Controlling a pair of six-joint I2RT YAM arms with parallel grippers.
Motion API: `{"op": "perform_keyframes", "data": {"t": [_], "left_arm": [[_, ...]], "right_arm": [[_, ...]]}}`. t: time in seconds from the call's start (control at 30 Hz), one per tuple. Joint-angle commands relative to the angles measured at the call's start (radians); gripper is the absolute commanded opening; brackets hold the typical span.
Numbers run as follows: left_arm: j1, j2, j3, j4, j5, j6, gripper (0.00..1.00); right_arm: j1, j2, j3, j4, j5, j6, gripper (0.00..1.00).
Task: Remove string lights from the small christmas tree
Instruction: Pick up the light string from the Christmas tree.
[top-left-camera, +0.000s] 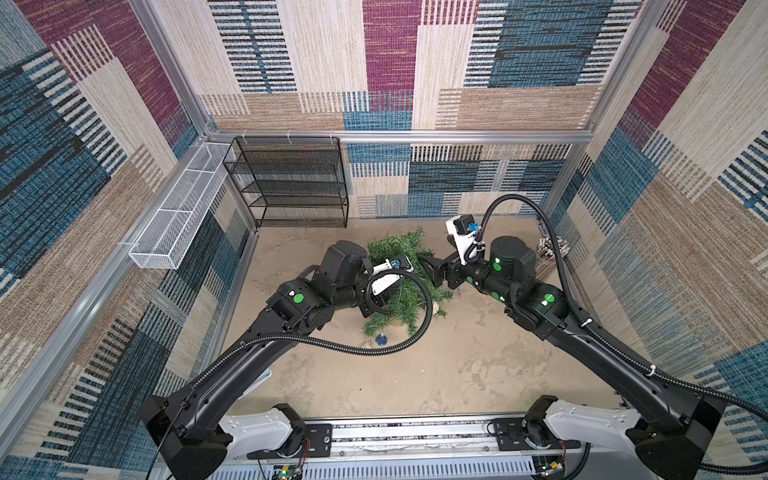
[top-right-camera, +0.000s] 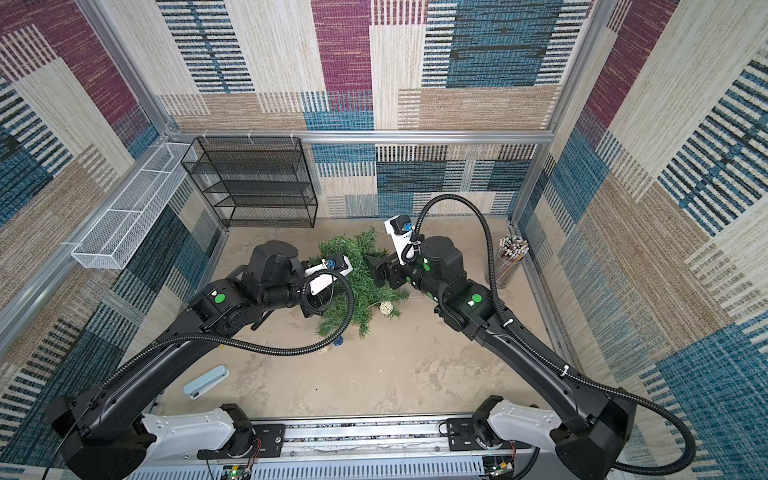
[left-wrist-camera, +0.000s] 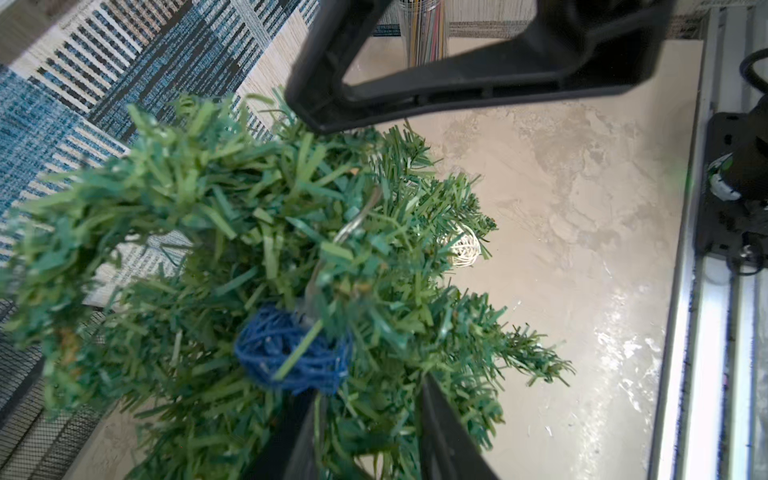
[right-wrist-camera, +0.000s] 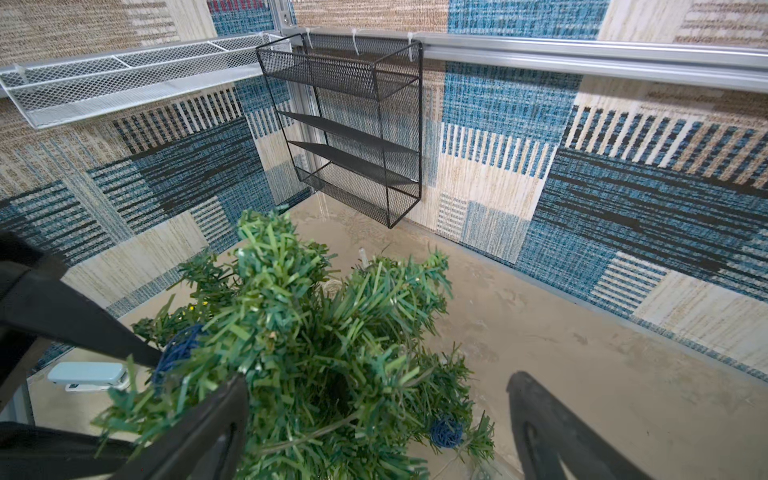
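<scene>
While both arms lean in from either side, I log the small christmas tree (top-left-camera: 395, 245) on the tan table (top-left-camera: 457, 374), toward the back and between the two tools. It looks upright from the wrist views.

The string lights (left-wrist-camera: 291, 353) are on it. In the left wrist view a dark blue woven ball sits in the needles just ahead of the left gripper (left-wrist-camera: 368, 390). A pale wire runs through the branches beyond it, and a cream ball (left-wrist-camera: 463, 249) hangs at the foliage edge. In both top views another blue ball (top-left-camera: 381, 340) lies low at the tree's near edge.

Left gripper: jaws parted partway, green needles between the fingers, the ball not between them. I cannot tell whether the pads press any branch.

Right gripper (right-wrist-camera: 378, 380): jaws spread wide, released. One finger is against the foliage, the other is clear of it over bare table.

Surroundings: black mesh shelf (top-left-camera: 291, 183) on the back wall and white mesh basket (top-left-camera: 174, 224) on the left wall. A clear cup of coloured sticks (top-right-camera: 511, 257) stands by the right wall, and a pale blue stapler-like object (top-right-camera: 205, 381) lies near the left arm.
</scene>
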Motion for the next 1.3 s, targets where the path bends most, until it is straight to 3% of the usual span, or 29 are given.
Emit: {"op": "perform_keyframes", "data": {"t": [0.0,0.3,0.4,0.67,0.9,1.27], "left_arm": [[-0.005,0.002,-0.016,0.127,-0.033,0.069,0.38],[-0.009,0.047,0.001,0.176,-0.066,0.102,0.23],[-0.011,0.042,0.002,0.179,-0.077,0.102,0.22],[-0.014,-0.002,-0.059,0.238,-0.124,0.123,0.3],[-0.014,0.006,-0.093,0.307,-0.192,0.152,0.31],[-0.014,-0.036,-0.122,0.405,-0.208,0.133,0.46]], "right_arm": [[0.005,-0.004,0.002,0.016,0.018,-0.01,0.99],[0.005,-0.014,-0.002,0.012,0.03,-0.023,0.99],[0.005,-0.014,-0.003,0.014,0.031,-0.024,0.99],[0.007,-0.012,-0.014,0.023,0.029,-0.026,0.99],[0.009,-0.029,-0.027,0.027,0.032,-0.023,0.99],[0.014,-0.046,-0.036,0.026,0.044,-0.024,0.99]]}}
